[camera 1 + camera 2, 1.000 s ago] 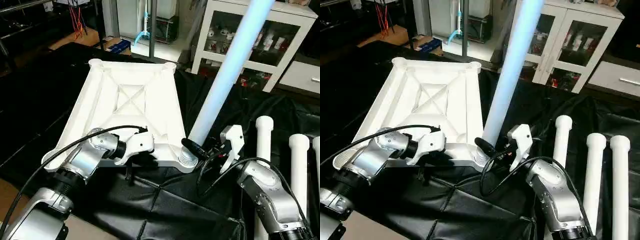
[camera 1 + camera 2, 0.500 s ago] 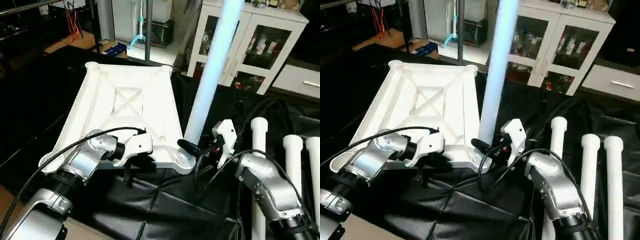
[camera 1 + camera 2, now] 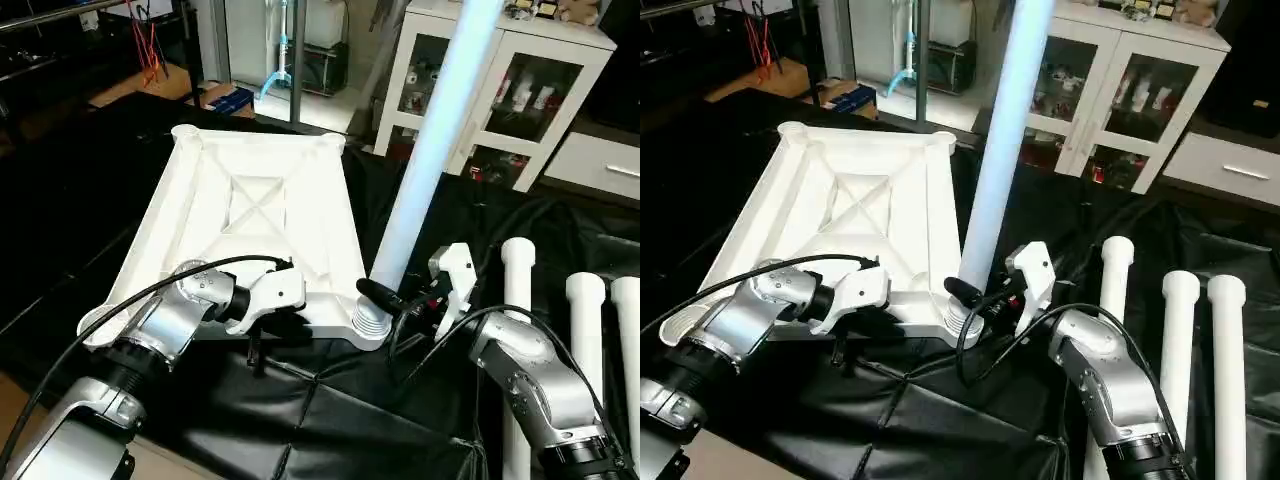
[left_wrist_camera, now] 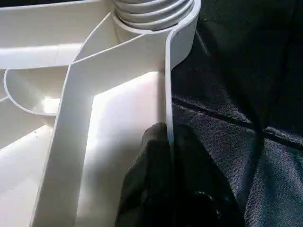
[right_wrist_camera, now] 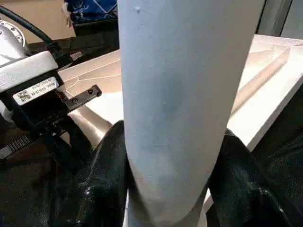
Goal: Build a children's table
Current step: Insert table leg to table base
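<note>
I am seating the first leg (image 3: 430,160) into the tabletop's (image 3: 250,210) near right corner socket (image 3: 373,322). The tabletop is lying underside up on the black-covered surface (image 3: 330,420), ribs and X-brace showing, its near edge towards me.

My right claw (image 3: 392,298) is pinching the leg just above the threaded collar, one finger on each side of the tube, as the right wrist view confirms. My left claw (image 4: 168,142) is pressed together on the thin rim wall of the tabletop's near edge, just beside that socket, and is bracing the tabletop against the work.

The leg is leaning away from me and to the right rather than standing square to the tabletop. In my judgement, this is the point to correct: I should bring the tube upright over the socket before turning or pressing, since a tilted start risks cross-threading or jamming the collar. Whether the thread has already caught, I cannot tell.

The grip is low on a long tube, so the top has much leverage; I should keep moves small and slow. The left hold should not slacken, as the light tabletop will probably slide or twist on the cloth.

Three more legs (image 3: 590,330) are lying side by side near the surface's right edge.
</note>
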Motion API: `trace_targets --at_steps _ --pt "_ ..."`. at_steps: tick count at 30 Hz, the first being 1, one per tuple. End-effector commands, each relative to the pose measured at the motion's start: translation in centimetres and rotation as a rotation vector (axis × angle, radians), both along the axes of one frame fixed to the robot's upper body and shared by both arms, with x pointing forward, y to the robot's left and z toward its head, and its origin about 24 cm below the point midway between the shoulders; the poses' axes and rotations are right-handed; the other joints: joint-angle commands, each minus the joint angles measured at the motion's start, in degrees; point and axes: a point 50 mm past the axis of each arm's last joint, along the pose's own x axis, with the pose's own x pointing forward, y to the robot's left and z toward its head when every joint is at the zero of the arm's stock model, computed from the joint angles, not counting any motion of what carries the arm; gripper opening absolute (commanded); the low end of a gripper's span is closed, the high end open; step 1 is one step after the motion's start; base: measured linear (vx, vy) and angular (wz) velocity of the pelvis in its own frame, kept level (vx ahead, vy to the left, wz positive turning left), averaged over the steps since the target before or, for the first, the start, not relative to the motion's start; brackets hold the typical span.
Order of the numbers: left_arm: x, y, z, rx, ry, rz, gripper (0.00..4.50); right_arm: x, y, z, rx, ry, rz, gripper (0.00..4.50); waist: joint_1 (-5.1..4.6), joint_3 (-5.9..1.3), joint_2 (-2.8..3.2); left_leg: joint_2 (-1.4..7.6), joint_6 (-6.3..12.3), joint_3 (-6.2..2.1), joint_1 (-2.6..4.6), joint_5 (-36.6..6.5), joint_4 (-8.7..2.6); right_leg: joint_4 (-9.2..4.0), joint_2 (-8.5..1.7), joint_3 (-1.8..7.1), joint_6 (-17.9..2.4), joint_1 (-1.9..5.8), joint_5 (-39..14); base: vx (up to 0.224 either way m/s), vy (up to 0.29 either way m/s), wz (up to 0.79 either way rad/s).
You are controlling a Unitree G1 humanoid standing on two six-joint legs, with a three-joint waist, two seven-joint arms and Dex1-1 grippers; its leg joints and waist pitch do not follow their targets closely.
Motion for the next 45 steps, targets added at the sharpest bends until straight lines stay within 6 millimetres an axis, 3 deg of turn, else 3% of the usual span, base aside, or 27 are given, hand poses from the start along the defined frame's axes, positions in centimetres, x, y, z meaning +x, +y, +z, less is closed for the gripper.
trace_targets --at_steps 1,2,6,22,27,29,33,37,39,40,41,42,45 --pt "0.1 0.1 0.3 -0.001 -0.012 0.001 0.01 -3.8 -2.1 -7.7 -0.193 0.389 -0.053 1.85 -0.49 -1.04 1.27 5.03 -3.23 -3.18 0.42 -24.72 -6.35 -4.94 -5.46 3.23 -9.61 -0.04 -24.41 0.0 0.0 0.0" --pt "0.1 0.1 0.3 -0.001 -0.012 0.0 0.01 -3.9 -2.2 -7.9 -0.212 0.401 -0.051 1.85 -0.49 -1.02 1.5 5.06 -3.29 -3.19 0.39 -24.37 -6.41 -4.85 -5.44 3.25 -9.88 -0.02 -23.52 0.0 0.0 0.0" --pt "0.1 0.1 0.3 0.0 -0.01 -0.003 0.01 -4.2 -2.4 -8.5 -0.269 0.438 -0.034 1.85 -0.75 -0.88 1.42 5.03 -3.43 -3.07 0.46 -25.4 -6.42 -4.94 -5.41 3.26 -10.34 -0.14 -23.64 0.0 0.0 0.0" --pt "0.1 0.2 0.2 0.009 -0.009 -0.001 0.01 -5.1 -2.1 -9.5 -0.263 0.444 -0.052 1.85 -1.13 -0.6 1.24 5.08 -3.5 -3.71 0.37 -29.88 -6.79 -5.85 -5.64 3.28 -6.87 -0.84 -32.31 0.0 0.0 0.0" --pt "0.1 0.3 0.2 0.012 -0.012 -0.002 0.01 -3.3 -2.2 -7.3 -0.216 0.347 -0.078 1.85 -1.22 -0.54 1.43 5.08 -3.7 -3.83 0.42 -31.27 -6.93 -5.99 -5.58 3.25 -6.47 -1.03 -32.9 0.0 0.0 0.0" --pt "0.2 0.3 0.3 0.012 -0.015 -0.003 0.01 -2.2 -2.2 -5.5 -0.193 0.285 -0.047 1.85 -1.21 -0.58 1.49 5.09 -3.66 -3.87 0.34 -31.22 -6.97 -6.02 -5.62 3.31 -6.29 -0.99 -33.17 0.0 0.0 0.0" --pt "0.2 0.3 0.4 0.01 -0.017 -0.006 0.01 -1.3 -2.1 -3.3 -0.162 0.214 -0.004 1.85 -1.15 -0.62 1.36 5.18 -3.37 -3.75 0.11 -29.36 -7.0 -5.7 -5.55 3.36 -7.07 -0.71 -30.42 0.0 0.0 0.0" --pt "0.2 0.2 0.4 0.008 -0.017 -0.011 0.01 -0.8 -2.1 -1.7 -0.164 0.166 0.05 1.85 -0.73 -0.76 1.55 5.22 -2.67 -3.03 0.18 -24.76 -6.72 -5.31 -5.59 3.66 -9.55 -0.55 -24.91 0.0 0.0 0.0" --pt "0.2 0.1 0.4 0.008 -0.018 -0.014 0.01 -0.8 -2.0 -1.1 -0.173 0.144 0.09 1.85 -0.53 -0.93 1.39 5.22 -2.02 -2.65 0.01 -20.78 -6.5 -4.83 -5.63 3.72 -11.3 -0.04 -20.4 0.0 0.0 0.0" --pt "0.2 0.1 0.4 0.008 -0.018 -0.014 0.01 -0.8 -2.0 -0.9 -0.175 0.138 0.101 1.85 -0.37 -1.08 1.47 5.22 -0.91 -2.4 -0.3 -16.61 -6.3 -4.35 -5.65 3.75 -12.8 0.5 -16.13 0.0 0.0 0.0" --pt "0.2 0.2 0.4 0.008 -0.019 -0.014 0.01 -0.8 -2.0 -0.9 -0.175 0.136 0.105 1.85 -0.37 -1.08 1.47 5.22 -0.91 -2.4 -0.3 -16.61 -6.3 -4.35 -5.65 3.75 -12.8 0.5 -16.13 0.0 0.0 0.0" --pt "0.2 0.2 0.4 0.008 -0.019 -0.015 0.01 -0.9 -1.9 -0.8 -0.173 0.135 0.111 1.85 -0.03 -1.22 1.67 5.31 0.12 -2.25 -0.57 -12.36 -6.09 -3.84 -5.72 3.66 -14.11 0.91 -11.26 0.0 0.0 0.0" --pt "0.2 0.1 0.4 0.007 -0.019 -0.015 0.01 -0.9 -2.0 -0.5 -0.167 0.138 0.123 1.85 0.2 -1.04 1.73 5.36 0.42 -2.22 -0.61 -12.47 -6.13 -3.85 -5.78 3.56 -14.66 1.06 -12.09 0.0 0.0 0.0"
